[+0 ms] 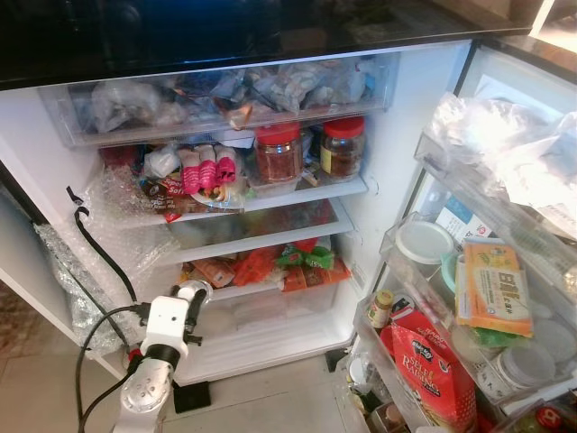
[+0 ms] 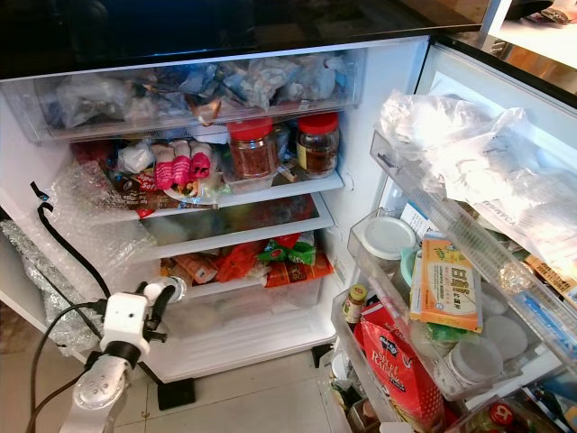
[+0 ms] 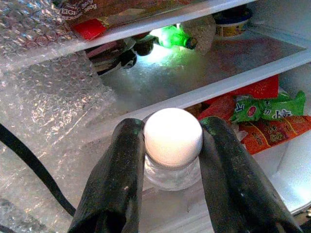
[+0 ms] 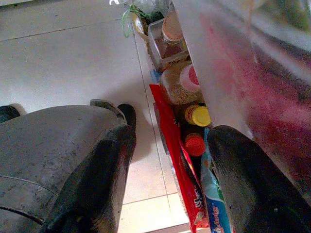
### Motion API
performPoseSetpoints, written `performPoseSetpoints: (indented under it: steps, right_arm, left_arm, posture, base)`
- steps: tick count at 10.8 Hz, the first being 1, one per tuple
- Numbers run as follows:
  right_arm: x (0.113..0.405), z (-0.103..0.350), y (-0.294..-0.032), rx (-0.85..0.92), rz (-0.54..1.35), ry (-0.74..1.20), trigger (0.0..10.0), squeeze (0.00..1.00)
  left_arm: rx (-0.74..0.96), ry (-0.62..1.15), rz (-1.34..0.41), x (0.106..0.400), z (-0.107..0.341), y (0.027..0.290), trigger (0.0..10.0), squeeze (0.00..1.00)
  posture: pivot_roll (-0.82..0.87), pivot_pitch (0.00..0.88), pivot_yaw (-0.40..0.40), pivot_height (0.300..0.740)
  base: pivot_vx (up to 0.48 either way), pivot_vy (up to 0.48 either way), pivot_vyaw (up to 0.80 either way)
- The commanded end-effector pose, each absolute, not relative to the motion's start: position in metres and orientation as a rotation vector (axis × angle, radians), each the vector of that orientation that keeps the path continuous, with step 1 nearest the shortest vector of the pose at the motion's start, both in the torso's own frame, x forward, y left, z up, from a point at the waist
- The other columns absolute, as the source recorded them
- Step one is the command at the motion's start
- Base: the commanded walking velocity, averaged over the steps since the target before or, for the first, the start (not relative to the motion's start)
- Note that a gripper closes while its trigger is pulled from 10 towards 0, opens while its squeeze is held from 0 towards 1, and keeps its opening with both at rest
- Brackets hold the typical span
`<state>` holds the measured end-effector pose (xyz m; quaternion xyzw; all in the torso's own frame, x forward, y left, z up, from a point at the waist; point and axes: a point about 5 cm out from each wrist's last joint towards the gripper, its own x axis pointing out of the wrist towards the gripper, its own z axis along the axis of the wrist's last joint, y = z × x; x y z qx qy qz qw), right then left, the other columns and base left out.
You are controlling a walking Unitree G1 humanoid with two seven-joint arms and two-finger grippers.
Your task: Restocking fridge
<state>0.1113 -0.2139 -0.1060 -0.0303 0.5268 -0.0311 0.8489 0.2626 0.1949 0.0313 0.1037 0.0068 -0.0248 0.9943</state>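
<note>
Now bottle point(image 3: 172, 145) clamped near shelf edge point(image 3: 204, 92)

The left pincer point(image 2: 165, 290) holds a white-capped bottle point(image 2: 173, 289) inside the open fridge point(image 2: 379, 117).

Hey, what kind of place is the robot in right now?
Most likely a home kitchen. It faces an open fridge with red-lidded jars on a shelf, packed door racks, and a tiled floor below.
</note>
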Motion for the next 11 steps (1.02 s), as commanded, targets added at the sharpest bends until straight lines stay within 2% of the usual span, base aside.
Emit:
performPoseSetpoints:
  steps: [1,4,11]
  right_arm:
    - [0.111,-0.105,-0.217,-0.068,-0.062,1.111,10.0,0.0]
    - [0.11,-0.106,-0.216,-0.047,-0.046,1.116,10.0,0.0]
    - [0.107,-0.107,-0.214,-0.05,-0.018,1.126,10.0,0.0]
  left_arm:
    - [0.205,-0.006,-0.043,0.264,0.037,0.196,10.0,0.0]
    - [0.188,-0.023,-0.035,0.269,0.043,0.192,10.0,0.0]
    - [0.214,0.0,0.002,0.265,0.046,0.202,10.0,0.0]
  posture:
    - [-0.18,0.0,-0.004,0.74]
    - [-0.18,0.0,-0.01,0.74]
    - [-0.17,0.0,-0.003,0.74]
  base:
    - [0.0,0.0,0.0]
    - [0.0,0.0,0.0]
    - [0.0,0.0,0.0]
